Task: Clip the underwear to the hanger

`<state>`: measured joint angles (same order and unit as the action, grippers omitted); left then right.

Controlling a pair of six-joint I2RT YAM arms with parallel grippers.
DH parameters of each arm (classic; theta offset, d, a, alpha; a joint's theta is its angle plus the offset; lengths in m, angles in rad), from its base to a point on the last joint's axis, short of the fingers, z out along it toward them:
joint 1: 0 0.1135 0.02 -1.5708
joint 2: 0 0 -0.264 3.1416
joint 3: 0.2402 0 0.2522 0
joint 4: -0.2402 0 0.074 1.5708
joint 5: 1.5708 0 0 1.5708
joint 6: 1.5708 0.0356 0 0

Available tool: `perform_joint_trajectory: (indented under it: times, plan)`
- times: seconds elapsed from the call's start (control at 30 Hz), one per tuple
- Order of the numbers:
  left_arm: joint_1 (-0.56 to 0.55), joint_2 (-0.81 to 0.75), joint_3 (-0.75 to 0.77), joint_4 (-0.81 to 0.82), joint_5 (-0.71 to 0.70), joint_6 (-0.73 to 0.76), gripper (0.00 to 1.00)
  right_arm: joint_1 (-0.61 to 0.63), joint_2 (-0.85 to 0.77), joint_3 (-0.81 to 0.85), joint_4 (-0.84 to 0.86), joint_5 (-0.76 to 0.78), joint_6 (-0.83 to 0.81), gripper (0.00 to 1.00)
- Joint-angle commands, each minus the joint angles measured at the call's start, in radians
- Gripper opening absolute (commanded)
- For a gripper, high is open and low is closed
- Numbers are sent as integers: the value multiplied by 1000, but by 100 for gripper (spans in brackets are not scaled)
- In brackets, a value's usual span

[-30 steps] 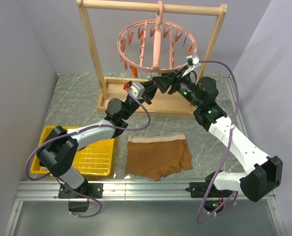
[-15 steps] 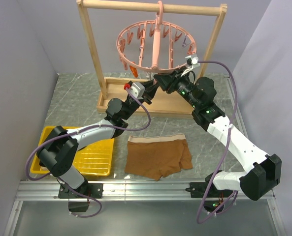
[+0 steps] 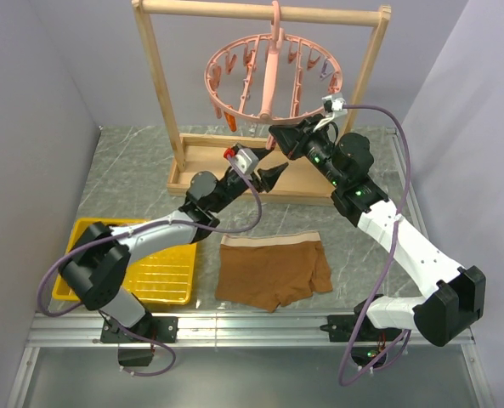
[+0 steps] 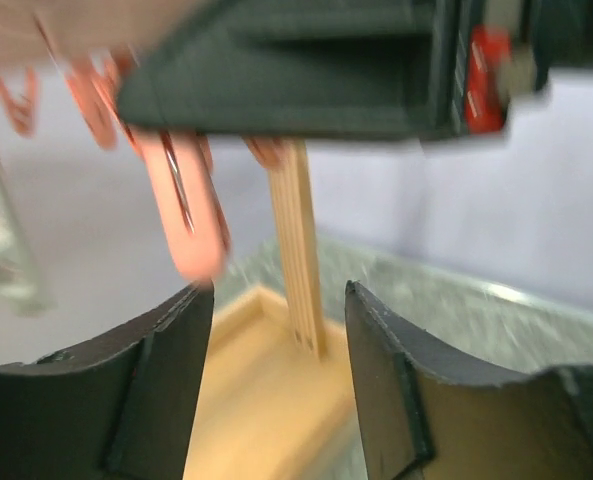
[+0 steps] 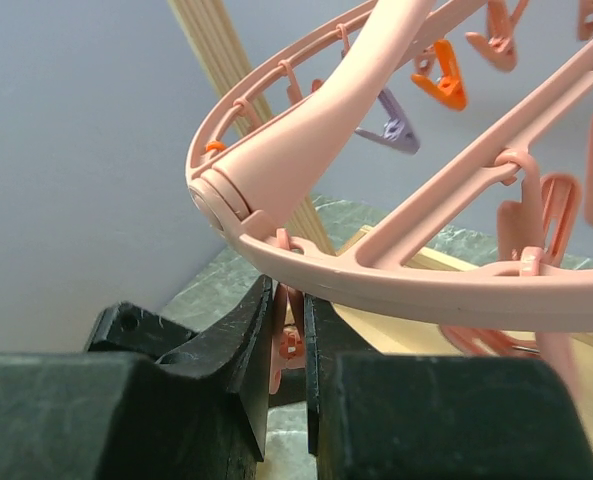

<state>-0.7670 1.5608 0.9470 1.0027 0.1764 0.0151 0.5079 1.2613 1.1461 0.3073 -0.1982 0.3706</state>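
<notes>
The brown underwear [image 3: 272, 269] with a beige waistband lies flat on the table near the front. The salmon-pink hanger [image 3: 271, 76] hangs by its hook from the wooden rack's top bar. My right gripper [image 3: 276, 134] sits under the ring's near rim and is shut on a dangling pink clip [image 5: 292, 340], with the ring [image 5: 396, 270] just above its fingers. My left gripper [image 3: 276, 175] is open and empty, below and left of the right one, above the rack base. In the left wrist view its fingers [image 4: 156, 370] frame the wooden base, with blurred clips above.
The wooden frame rack [image 3: 160, 93] stands on its tray base [image 3: 192, 174] at the back. A yellow basket [image 3: 162, 276] sits at the front left. Grey walls close in on the left and right.
My left gripper has dropped down and away from the ring, toward the front. The ring has swung slightly right. The right gripper has closed on the clip.
</notes>
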Motion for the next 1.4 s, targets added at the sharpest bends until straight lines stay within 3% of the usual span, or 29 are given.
perform_joint_trajectory:
  times: [0.0,0.23,0.37,0.53,0.8,1.13,1.37]
  plan:
    - [20,-132,-43,-158,78,-9,61,4,0,37,21,-15,-27,0]
    - [100,-411,-103,-899,184,-133,60,0,-14,23,16,-18,-36,0]
    - [124,-508,-160,-1053,190,-237,58,1,-11,26,13,-21,-32,0]
    - [166,-493,-212,-1245,150,-426,59,0,-4,35,6,-24,-22,0]
    - [204,-305,-195,-1360,104,-517,55,1,7,47,0,-26,-16,0]
    - [212,-104,-156,-1290,0,-500,54,-3,21,38,6,-44,1,0]
    - [213,-18,-157,-1204,58,-526,50,-8,12,29,0,-47,1,0]
